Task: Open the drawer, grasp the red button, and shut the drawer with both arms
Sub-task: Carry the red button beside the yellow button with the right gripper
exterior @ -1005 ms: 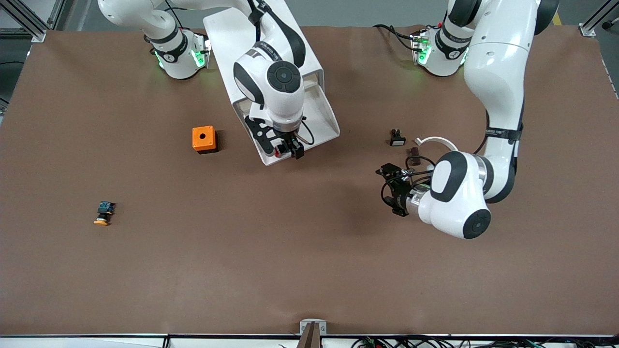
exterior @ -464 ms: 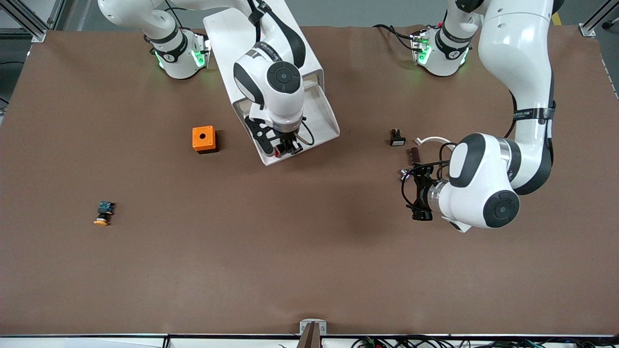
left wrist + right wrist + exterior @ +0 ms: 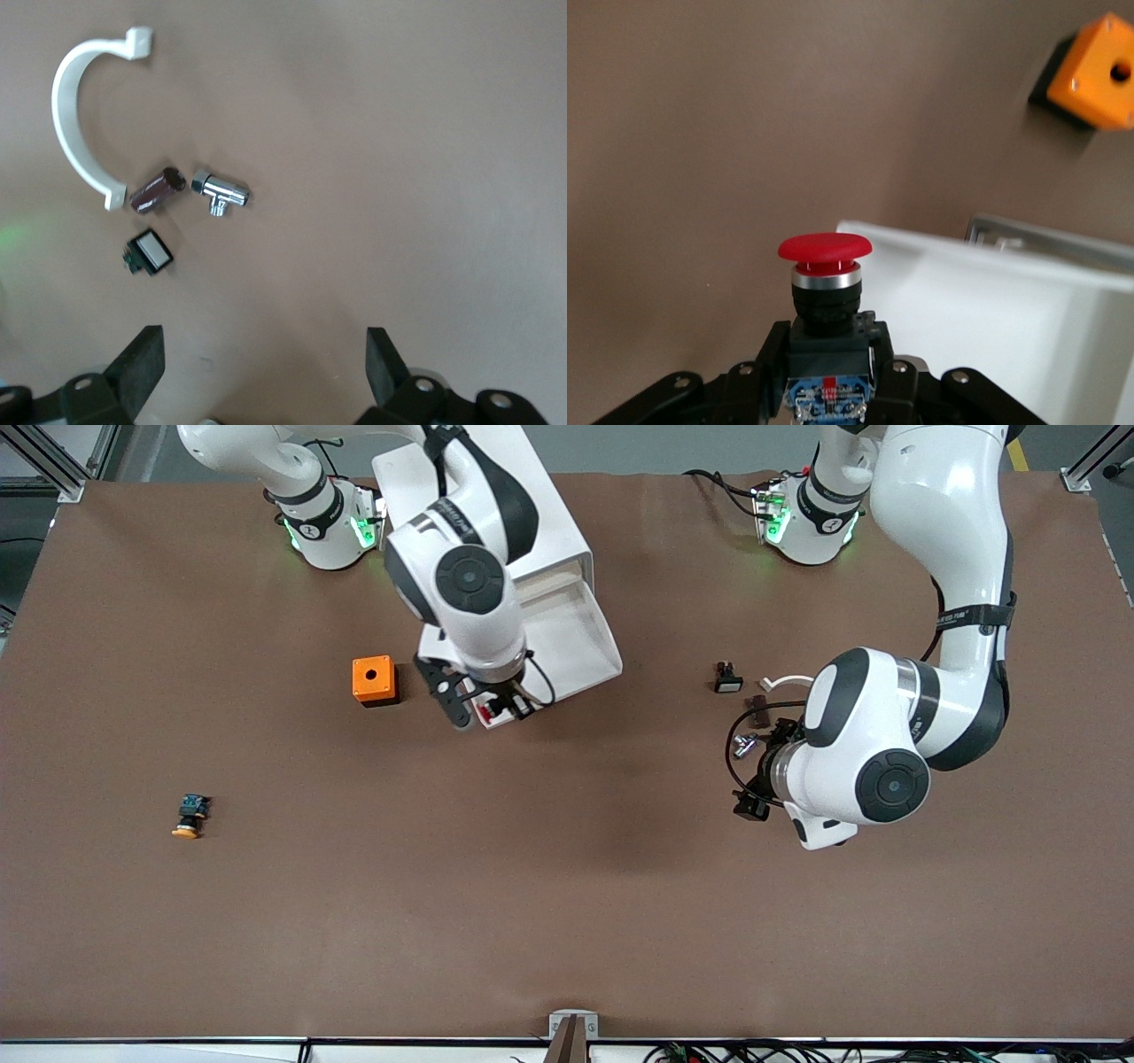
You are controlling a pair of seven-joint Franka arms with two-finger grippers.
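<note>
1. My right gripper [image 3: 498, 710] has clenched on the red button [image 3: 825, 248]; a second ago the fingers stood apart around it in the open drawer [image 3: 567, 642]. On the right wrist view the black body sits squeezed between the fingers [image 3: 766, 354], red cap pointing away from the wrist.
2. The right arm has since risen a little: on the front view the gripper with the button is now over the drawer's corner nearest the camera, at about 3 o'clock from the orange box [image 3: 373, 679]. I judge the button is lifted clear of the tray, so the grab step looks done.
3. My left gripper [image 3: 261, 363] hangs released, fingers wide, over bare table [image 3: 567, 886]. That arm has drawn back toward its own end, with the white curved clip [image 3: 80, 115], chrome fitting [image 3: 220, 188] and small brown cylinder [image 3: 158, 189] below it.
4. The drawer still stands pulled out of the white cabinet [image 3: 478, 487]; closing it is what remains, I reckon.
</note>
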